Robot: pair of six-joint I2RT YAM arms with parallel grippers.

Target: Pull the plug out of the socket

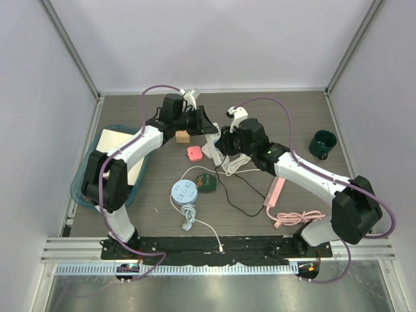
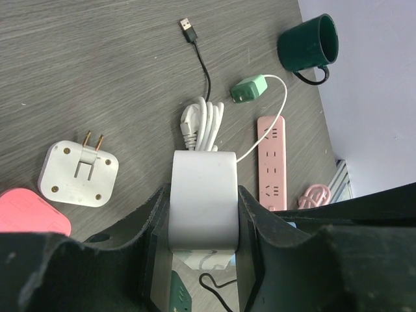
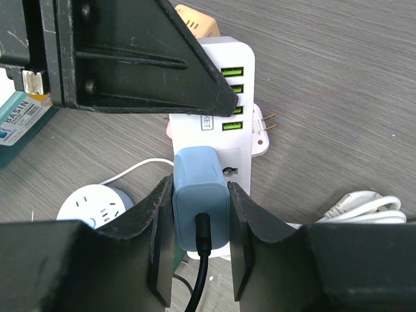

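the blue plug [image 3: 200, 195] sits between the fingers of the right gripper [image 3: 200, 224], which are clamped on its flat sides, with the white socket [image 3: 224, 140] just beyond the fingertips and the black cable [image 3: 197, 279] trailing back beneath them. the left gripper [image 2: 203, 218] is closed around the socket's body, one finger on each side. the plug looks light, rigid and smooth, so it is best held on its shell, not the soft cable, and pulled straight.

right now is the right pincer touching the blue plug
Touching. The right wrist view shows the right pincer with both fingers pressed flat against the sides of the blue plug, with no gap.
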